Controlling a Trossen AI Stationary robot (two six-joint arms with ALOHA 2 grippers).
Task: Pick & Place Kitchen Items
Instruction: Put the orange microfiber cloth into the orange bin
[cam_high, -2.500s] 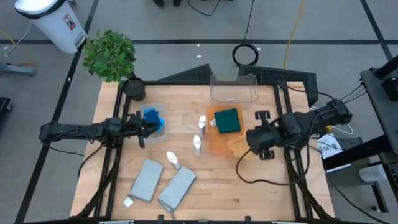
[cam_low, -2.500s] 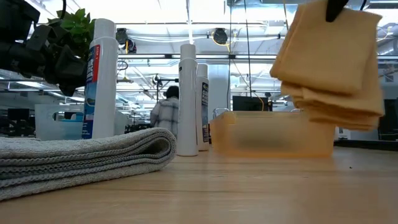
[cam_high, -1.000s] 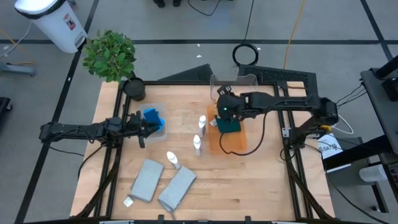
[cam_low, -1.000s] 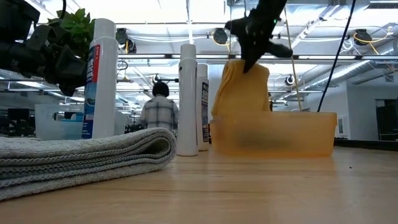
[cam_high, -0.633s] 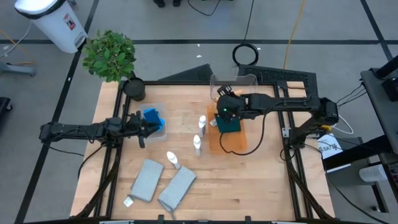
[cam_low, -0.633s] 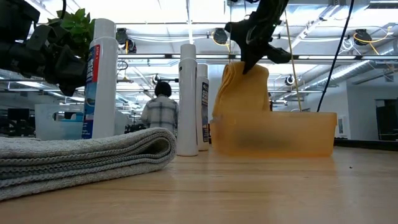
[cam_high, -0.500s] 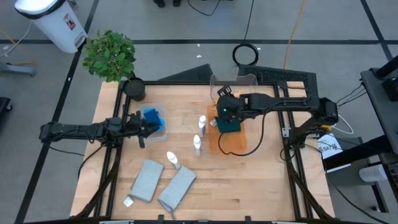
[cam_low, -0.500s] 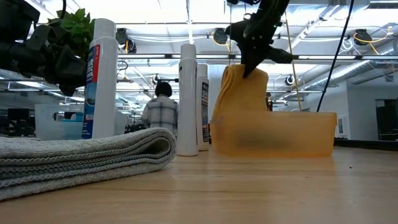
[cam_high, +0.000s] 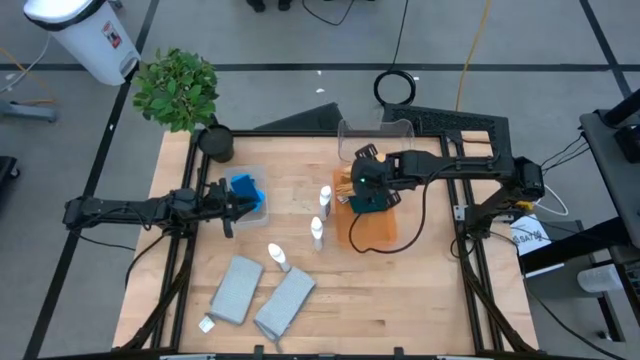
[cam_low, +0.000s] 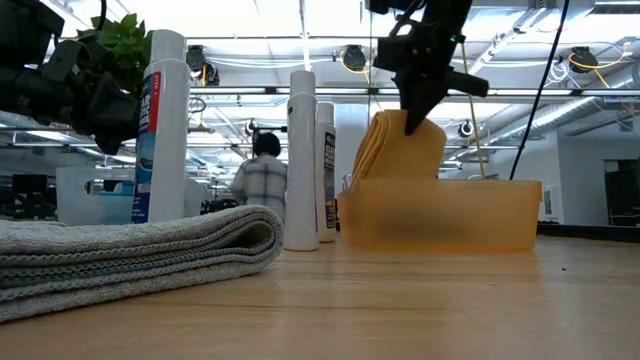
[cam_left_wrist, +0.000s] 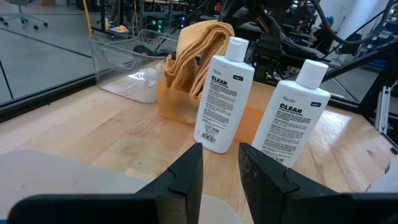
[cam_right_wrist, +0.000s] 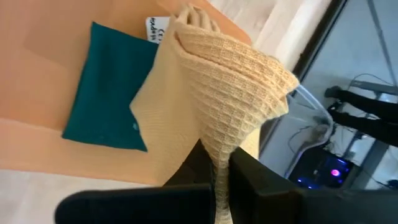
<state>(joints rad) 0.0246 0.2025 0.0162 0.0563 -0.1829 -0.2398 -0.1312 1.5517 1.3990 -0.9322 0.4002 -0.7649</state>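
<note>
Over the orange tray (cam_high: 372, 232), orange cloth (cam_right_wrist: 214, 99) (gripper-pinched) (cam_right_wrist: 219, 167)

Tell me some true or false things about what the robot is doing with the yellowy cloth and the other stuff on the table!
1. The right gripper pinches the orange cloth. True.
2. The orange cloth hangs over the orange tray. True.
3. The dark green cloth lies on the bare table. False: it lies in the orange tray.
4. All three white bottles stand upright. True.
5. The left gripper is beside the blue sponges. True.
</note>
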